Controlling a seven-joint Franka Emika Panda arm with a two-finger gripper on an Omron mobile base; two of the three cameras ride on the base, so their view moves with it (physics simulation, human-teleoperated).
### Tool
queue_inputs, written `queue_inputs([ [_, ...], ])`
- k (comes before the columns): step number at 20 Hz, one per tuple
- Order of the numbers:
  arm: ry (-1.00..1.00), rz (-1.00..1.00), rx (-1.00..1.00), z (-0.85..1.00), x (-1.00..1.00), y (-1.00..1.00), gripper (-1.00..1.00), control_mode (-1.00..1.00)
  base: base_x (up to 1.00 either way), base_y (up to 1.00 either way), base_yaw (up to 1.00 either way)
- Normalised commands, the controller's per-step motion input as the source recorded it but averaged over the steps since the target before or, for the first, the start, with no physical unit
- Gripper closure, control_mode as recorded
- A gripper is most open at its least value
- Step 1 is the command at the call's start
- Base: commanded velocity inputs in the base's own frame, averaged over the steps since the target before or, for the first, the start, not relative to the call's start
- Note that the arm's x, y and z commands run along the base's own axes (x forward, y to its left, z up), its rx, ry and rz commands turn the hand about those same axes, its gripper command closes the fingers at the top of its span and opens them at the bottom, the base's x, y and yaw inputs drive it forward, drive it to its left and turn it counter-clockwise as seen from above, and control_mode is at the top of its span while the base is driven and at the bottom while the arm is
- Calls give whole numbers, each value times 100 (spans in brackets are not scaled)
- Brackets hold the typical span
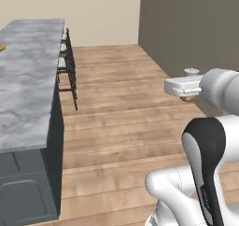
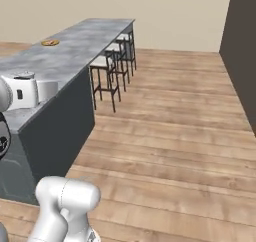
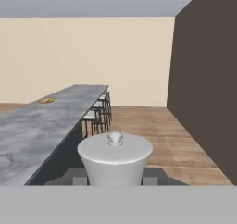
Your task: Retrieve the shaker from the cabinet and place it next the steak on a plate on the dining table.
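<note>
Holding the shaker (image 3: 115, 158) in the pincer (image 3: 115, 180), jaws clamped tight on it; in the hand view its pale top fills the lower middle, small knob on the cap, dark fingertips (image 3: 79, 180) just showing either side of the base.

Left base view: the shaker (image 1: 190, 73) sits at the end of the white hand, grey-white cap above it and a sliver of orange-brown body below. It hangs in the air over the wood floor (image 1: 121, 108), well apart from the tabletop (image 1: 28, 85) (nothing under it but boards).

Tabletop: long grey marble slab on a dark base, running away along the left of the left base view. Plate (image 2: 49, 42) sits about midway along, close to the far long edge as seen in the right base view; in the hand view it's a small orange disc (image 3: 45, 100) at the far left of the slab. A scrap of yellow rim (image 1: 2, 47) pokes in at the left border of the left base view. Can't make out the steak at this range.

Stools (image 2: 106, 71) line the near long edge, dark frames, pale seats. Dark wall (image 1: 196, 29) on the right, beige wall (image 3: 88, 56) behind the table's end.
</note>
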Motion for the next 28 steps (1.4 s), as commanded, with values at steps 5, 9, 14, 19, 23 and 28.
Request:
queue_inputs([
  [5,0,0,0,0,0,0,100,100,100,-78,21],
  [9,0,0,0,0,0,0,100,100,100,-56,27],
  [14,0,0,0,0,0,0,100,100,100,-48,27],
  [19,0,0,0,0,0,0,100,100,100,-54,29],
  [23,0,0,0,0,0,0,100,100,100,-71,34],
  [28,0,0,0,0,0,0,100,100,100,-76,37],
])
